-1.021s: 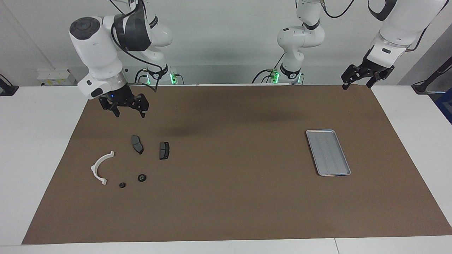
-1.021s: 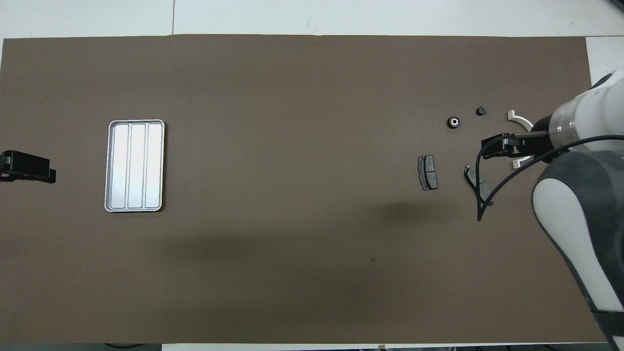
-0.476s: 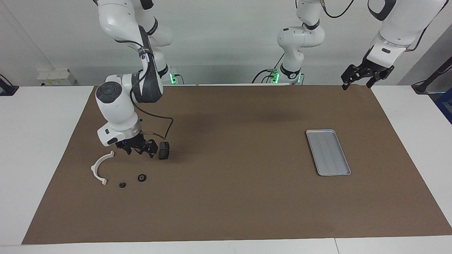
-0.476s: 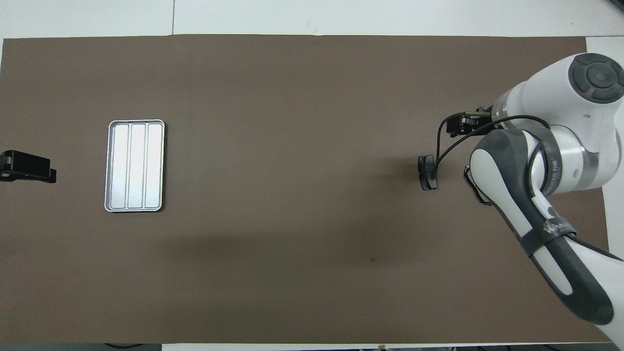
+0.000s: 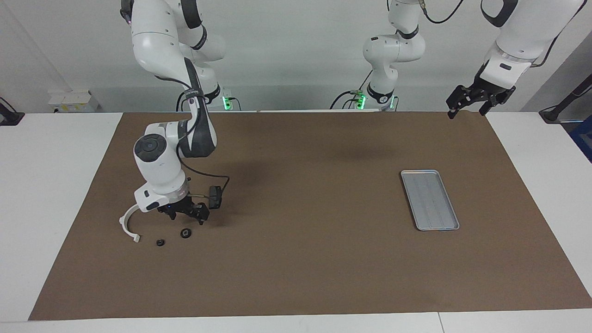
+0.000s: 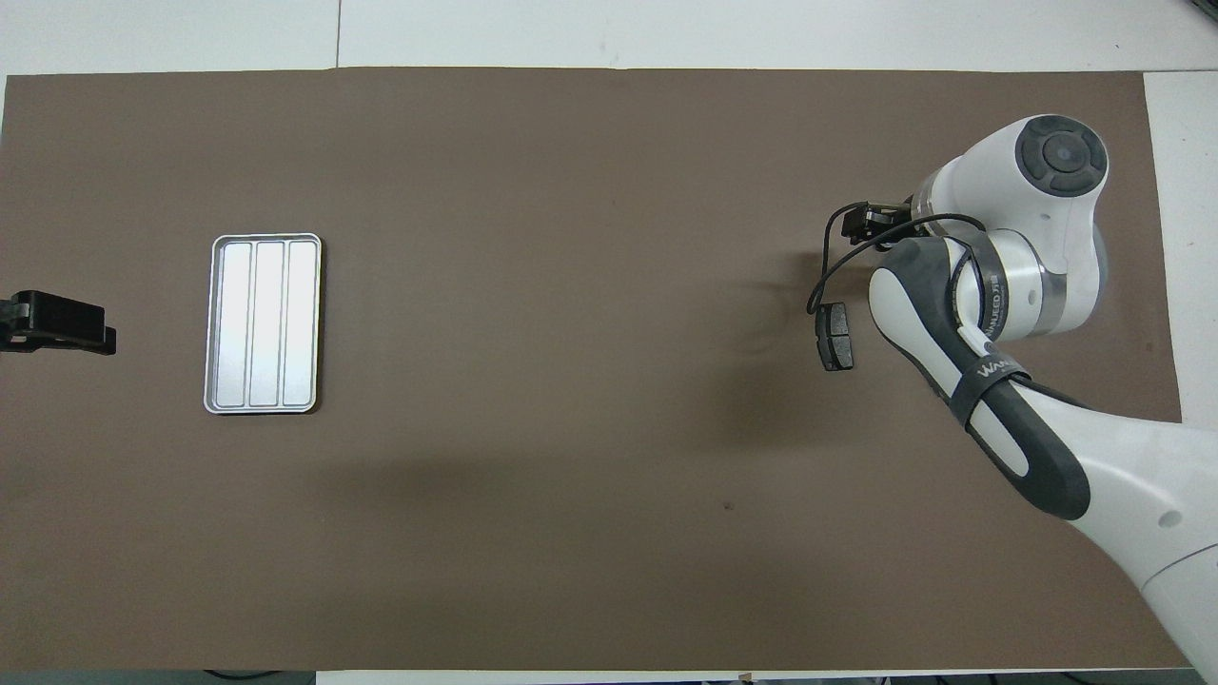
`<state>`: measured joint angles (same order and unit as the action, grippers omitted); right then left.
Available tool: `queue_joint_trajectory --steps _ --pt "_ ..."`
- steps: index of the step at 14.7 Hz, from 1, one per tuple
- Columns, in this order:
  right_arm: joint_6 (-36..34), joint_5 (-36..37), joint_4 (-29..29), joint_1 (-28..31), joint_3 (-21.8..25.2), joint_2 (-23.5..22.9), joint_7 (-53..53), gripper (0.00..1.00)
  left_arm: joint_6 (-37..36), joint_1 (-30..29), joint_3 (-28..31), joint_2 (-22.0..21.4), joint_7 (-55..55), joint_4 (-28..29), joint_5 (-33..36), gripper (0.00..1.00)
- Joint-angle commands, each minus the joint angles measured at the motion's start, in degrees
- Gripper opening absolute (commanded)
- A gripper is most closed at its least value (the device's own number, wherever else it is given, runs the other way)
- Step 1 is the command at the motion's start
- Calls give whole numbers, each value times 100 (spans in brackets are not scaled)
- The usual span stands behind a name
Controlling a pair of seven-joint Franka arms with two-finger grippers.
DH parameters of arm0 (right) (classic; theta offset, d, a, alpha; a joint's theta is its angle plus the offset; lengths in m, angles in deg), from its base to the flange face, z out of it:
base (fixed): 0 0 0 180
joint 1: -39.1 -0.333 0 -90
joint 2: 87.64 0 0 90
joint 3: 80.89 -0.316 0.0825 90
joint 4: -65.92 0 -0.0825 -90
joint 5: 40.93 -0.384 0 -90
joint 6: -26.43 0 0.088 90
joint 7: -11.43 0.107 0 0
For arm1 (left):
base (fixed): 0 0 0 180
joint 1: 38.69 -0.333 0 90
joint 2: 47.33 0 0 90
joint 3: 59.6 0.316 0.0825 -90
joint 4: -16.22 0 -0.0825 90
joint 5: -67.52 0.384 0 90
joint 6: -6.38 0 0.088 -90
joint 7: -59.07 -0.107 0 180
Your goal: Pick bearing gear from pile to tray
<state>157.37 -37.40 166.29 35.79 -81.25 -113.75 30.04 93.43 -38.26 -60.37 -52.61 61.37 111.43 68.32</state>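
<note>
Both jaws stand apart and grip nothing. On the right gripper (image 5: pixel 188 216) the two fingertips point down with a clear gap between them, low over the mat (image 5: pixel 296 259) and just above the larger gear (image 5: pixel 186 233), one of two small black round pieces at the right arm's end of the table. With that gear as the dial's centre in the facing view, the gripper sits at about twelve o'clock, the smaller gear (image 5: pixel 160 242) lies close by at about eight o'clock, and the white bracket (image 5: pixel 126 224) curves near at about nine to ten o'clock, its upper end hidden by the wrist. One dark pad (image 5: pixel 215 196) lies at about one o'clock of the gear, nearer to the robots, with the gripper's cable looping past it; from overhead the same pad (image 6: pixel 836 336) shows beside the arm, while the gears and bracket are covered by the arm's body there. A second pad cannot be seen in either view. The left gripper (image 5: pixel 466 107) hangs with fingers spread over the middle of the mat's edge at the left arm's end, waiting. Nothing lies in the tray (image 5: pixel 430 200), which sits flat on the mat toward the left arm's end, well apart from the pile, roughly at three o'clock of the gear across the mat.
</note>
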Motion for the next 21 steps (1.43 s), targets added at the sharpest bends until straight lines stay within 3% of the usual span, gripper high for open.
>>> queue_joint_trajectory --steps 1,3,7,12,15,19,20,21 --pt "326 122 -237 76 -34 -377 117 100 154 54 -46 -167 104 261 -2 100" --pt "407 113 -263 93 -34 -492 126 100 328 54 -108 -228 121 427 -2 100" --pt "407 121 -360 164 -34 -615 249 98 1303 54 -345 -658 577 1402 -2 100" --pt "389 60 -343 225 -43 -615 380 81 1323 72 -363 -685 587 1456 -2 100" --pt "302 43 -334 225 -43 -606 381 57 1314 160 -398 -668 604 1491 -2 100" --pt "257 25 -316 216 -52 -606 390 6 1541 256 -424 -606 754 1658 -2 100" --pt "257 25 -308 216 -52 -606 390 0 1647 265 -442 -598 884 1693 -2 100" --pt "249 34 -316 216 -43 -606 381 0 1735 387 -459 -519 1051 1720 -2 100"
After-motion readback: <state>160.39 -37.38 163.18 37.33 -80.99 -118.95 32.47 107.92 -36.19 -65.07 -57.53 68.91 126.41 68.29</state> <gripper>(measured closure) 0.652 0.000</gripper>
